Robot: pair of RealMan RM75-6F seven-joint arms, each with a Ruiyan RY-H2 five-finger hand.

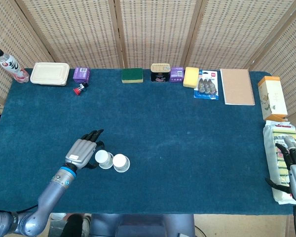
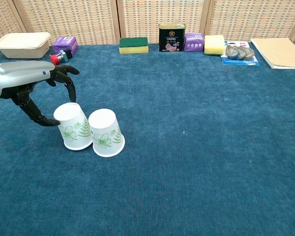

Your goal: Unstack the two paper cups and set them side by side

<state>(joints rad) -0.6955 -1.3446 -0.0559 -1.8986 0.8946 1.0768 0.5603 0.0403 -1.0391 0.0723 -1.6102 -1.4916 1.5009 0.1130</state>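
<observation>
Near the left front of the blue cloth-covered table [image 1: 187, 148], we are curving our left hand [image 1: 81, 150] [image 2: 24, 81] around the left fern-printed white paper cup [image 2: 73, 126] [image 1: 104, 158], fingers spread; whether they are gripping it we cannot tell. Touching its right side, the second leaf-printed white paper cup [image 2: 106, 132] [image 1: 121, 162] is standing mouth-down too. Both cups lie just right of those fingers, axes near upright. Far right, our right hand [image 1: 293, 165] is held above a yellow packet [image 1: 278, 148], fingers apart, much farther away.
</observation>
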